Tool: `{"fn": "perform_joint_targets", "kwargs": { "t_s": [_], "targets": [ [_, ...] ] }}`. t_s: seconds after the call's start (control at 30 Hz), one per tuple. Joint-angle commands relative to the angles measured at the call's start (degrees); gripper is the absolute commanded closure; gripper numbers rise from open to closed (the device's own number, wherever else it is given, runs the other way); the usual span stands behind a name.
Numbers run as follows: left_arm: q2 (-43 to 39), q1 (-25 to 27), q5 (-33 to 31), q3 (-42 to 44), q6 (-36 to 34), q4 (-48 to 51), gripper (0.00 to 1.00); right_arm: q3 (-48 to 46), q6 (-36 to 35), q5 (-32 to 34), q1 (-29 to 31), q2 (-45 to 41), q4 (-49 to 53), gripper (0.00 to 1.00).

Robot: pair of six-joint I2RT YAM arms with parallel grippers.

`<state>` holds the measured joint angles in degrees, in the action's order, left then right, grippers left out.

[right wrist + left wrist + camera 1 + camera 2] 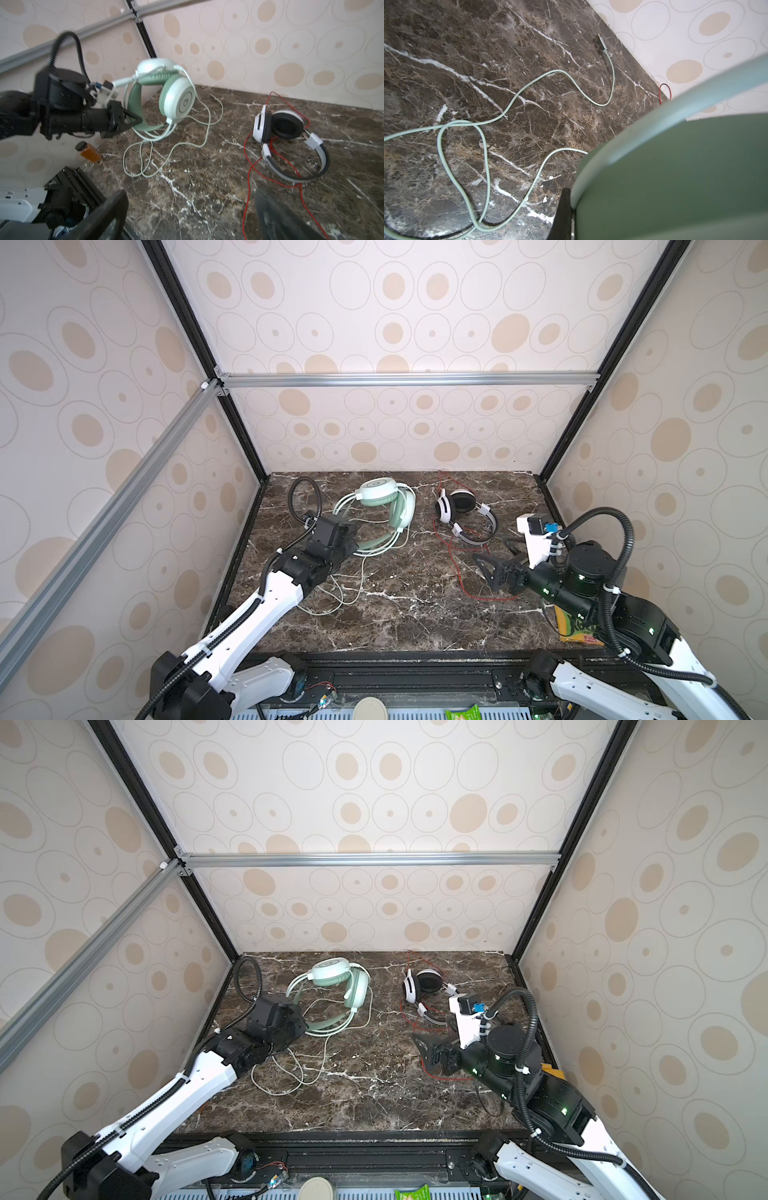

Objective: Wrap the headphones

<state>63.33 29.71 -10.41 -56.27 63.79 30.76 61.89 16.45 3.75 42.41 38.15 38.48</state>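
Observation:
My left gripper (352, 546) is shut on the padded headband of the mint-green headphones (384, 506), which fills the lower right of the left wrist view (675, 176). In the right wrist view this headset (166, 93) is tilted up, earcups high. Its pale green cable (483, 145) trails in loose loops on the marble, and the plug (601, 44) lies near the back wall. The white-and-black headphones (457, 510) lie flat at back right. Their thin red cable (247, 166) sprawls toward my right gripper (496, 560). That gripper is open and empty, low over the table beside the red cable.
The dark marble table (395, 626) is closed in by patterned walls on three sides. A small bottle of orange liquid (89, 152) lies at the table's left edge. A yellow packet (573, 626) sits under the right arm at the front right corner.

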Motion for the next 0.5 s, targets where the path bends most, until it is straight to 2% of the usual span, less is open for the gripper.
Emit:
{"fn": "perform_joint_targets", "kwargs": {
  "t_s": [0.0,0.13,0.23,0.47],
  "targets": [
    [-1.6,-0.3,2.8,-8.7,-3.4,2.0,1.0,-2.4,2.3,-10.9,-3.0,0.5,9.5,0.03],
    [-0.7,-0.2,2.6,-17.6,1.3,12.2,1.0,-11.0,8.7,-27.3,-8.8,-0.6,0.6,0.03],
    [-0.2,-0.2,3.5,-22.5,4.1,18.5,1.0,-17.9,13.8,-36.3,-11.9,0.9,-9.7,0.06],
    [-2.8,-0.2,10.0,-20.7,13.3,17.4,1.0,-25.4,16.7,-35.8,-12.1,4.6,-28.0,0.05]
  ]
}}
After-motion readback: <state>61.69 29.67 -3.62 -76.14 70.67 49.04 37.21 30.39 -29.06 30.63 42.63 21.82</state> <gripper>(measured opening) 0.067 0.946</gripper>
